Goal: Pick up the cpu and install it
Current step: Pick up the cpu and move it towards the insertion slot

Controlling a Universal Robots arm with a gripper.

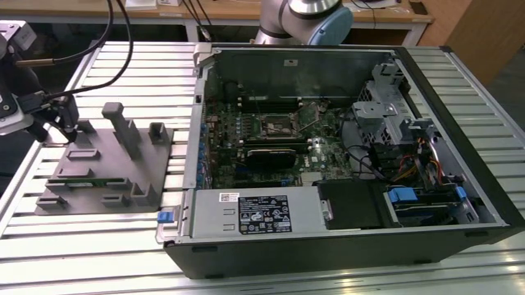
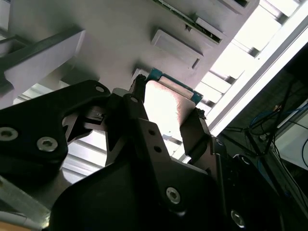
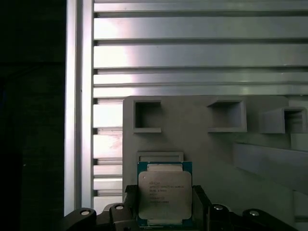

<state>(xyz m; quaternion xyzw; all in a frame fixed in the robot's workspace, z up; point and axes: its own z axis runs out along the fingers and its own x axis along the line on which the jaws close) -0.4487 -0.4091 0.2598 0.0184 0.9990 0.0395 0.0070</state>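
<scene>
Nearest, on the slatted table [image 1: 82, 246], the open computer case [image 1: 328, 258] lies on its side at the exterior view's right, with its power supply [image 1: 254, 212] along the near wall. To the exterior view's left of the case lies a grey fixture plate [image 1: 102, 153] with raised blocks and pockets. A green memory stick [image 1: 90, 180] lies in its near part.

At the plate's far left corner the gripper [image 1: 56, 130] points down. In both wrist views the cpu [image 3: 164, 195] sits between the black fingers [image 3: 131, 211], metal top up and green rim showing. One finger presses on each of two opposite edges, pinching it. The chip is clear of the plate.

Farther right, inside the case, the motherboard [image 1: 279, 141] carries its square socket [image 1: 275, 126], well apart from the cpu. Beyond the case's far wall stands the arm's base [image 1: 303, 18].
</scene>
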